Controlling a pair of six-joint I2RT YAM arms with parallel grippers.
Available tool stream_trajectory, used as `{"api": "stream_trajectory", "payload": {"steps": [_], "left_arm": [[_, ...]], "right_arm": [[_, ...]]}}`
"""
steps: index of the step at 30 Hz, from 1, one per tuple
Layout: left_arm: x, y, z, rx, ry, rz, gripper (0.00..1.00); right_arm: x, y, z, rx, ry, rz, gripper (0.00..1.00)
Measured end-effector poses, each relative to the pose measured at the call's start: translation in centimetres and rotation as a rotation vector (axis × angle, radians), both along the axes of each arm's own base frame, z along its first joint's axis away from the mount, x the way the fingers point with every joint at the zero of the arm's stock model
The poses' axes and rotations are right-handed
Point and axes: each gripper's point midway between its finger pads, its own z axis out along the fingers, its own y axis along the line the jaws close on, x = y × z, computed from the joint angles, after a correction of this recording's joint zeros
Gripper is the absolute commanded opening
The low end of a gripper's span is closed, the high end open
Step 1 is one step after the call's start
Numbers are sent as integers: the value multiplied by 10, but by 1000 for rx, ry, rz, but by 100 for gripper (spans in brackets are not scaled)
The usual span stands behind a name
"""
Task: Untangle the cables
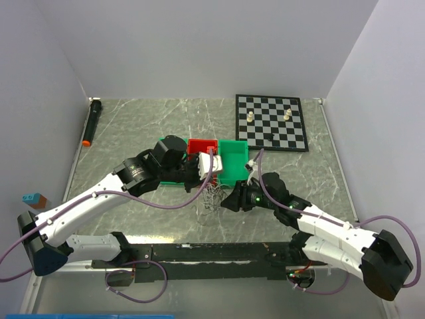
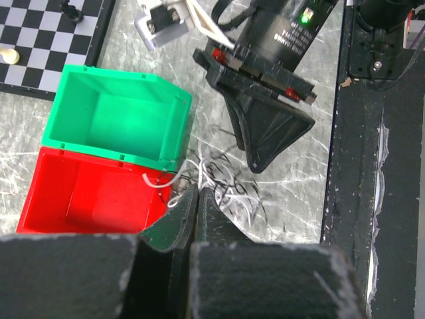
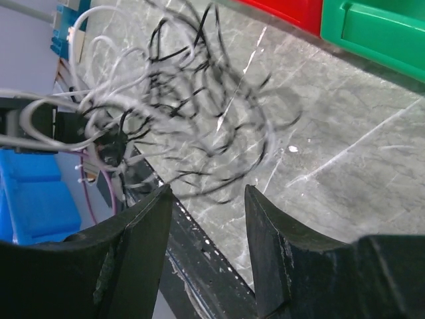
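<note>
While the left gripper (image 2: 198, 194) has its fingers pressed together, apparently pinching white strands at the edge of the cables (image 3: 189, 106), the right gripper (image 3: 206, 199) has its fingers spread wide with nothing between them. The tangle hangs from the left gripper above the marbled bench (image 1: 133, 126), just beside the glossy red bin (image 2: 86, 193) and green bin (image 2: 119, 113). The right fingers would do best to take one colour only, then draw apart slowly, since these thin, springy curls likely snag.
</note>
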Motion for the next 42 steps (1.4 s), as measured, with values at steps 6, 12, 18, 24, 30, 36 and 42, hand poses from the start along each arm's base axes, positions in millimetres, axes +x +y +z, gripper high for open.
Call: {"api": "stream_trajectory", "payload": {"steps": [6,12,18,24,30,36,42], "left_arm": [[1,-2,2,-11,-7,1,1],[2,-2,3,-14,-6,3,1],[3,-3,5,-22,-10,6,1],[3,-4,6,-28,-4,12,1],[4,-3,6,-25,-9,19,1],[8,-2,6,-15,-34,28,1],[20,4,33,-3,-137,46,1]], "right_arm": [[1,1,-12,-23,40,-4,55],[0,4,-19,-31,71,5,55],[0,8,-13,-5,59,18,50],[1,9,-15,-4,65,16,0],[2,8,-20,-18,81,4,0],[5,1,-22,-43,73,-31,0],[7,-12,-34,-115,94,-92,0]]}}
